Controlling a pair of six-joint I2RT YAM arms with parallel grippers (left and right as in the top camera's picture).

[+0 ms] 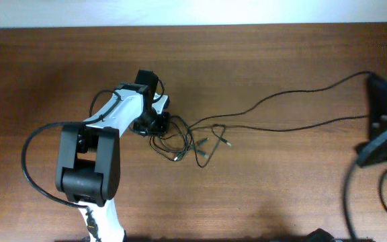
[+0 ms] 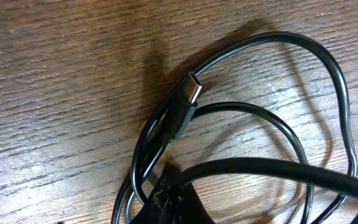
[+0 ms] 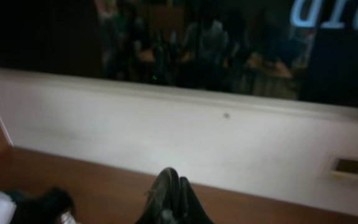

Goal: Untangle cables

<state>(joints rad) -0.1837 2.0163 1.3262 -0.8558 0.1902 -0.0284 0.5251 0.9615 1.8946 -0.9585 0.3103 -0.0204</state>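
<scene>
The left arm [image 1: 89, 158], white with black joints, was stretched out over the brown wooden tabletop [image 1: 281, 195]. Its left pincer [image 1: 156, 126] was planted right at the left edge of the thin black cables [image 2: 260, 163]. Those cords lay in a loose tangle near the middle of the tabletop, slightly left of centre. Several small silvery plug ends [image 1: 207, 142] poked out on the tangle's right side. Two long strands [image 1: 281, 94] ran off from the knot toward the right edge, where the black right arm [image 1: 385, 111] sat well apart from the tangle.

Up close in the left wrist view, a flat silvery plug on a black sleeve [image 2: 191, 93] rested on the wood grain, with loops curling around it. The pincer was clenched, and its dark fingertip [image 2: 173, 199] was buried among the cords. One thick strand ran straight to it, though whether that strand was actually pinched between the jaws could not be told.

On the other side, the right pincer [image 3: 169, 196] was clenched too, with a thin black cable between its dark fingers. It pointed at a cream wall [image 3: 166, 124] beyond the tabletop's edge.
</scene>
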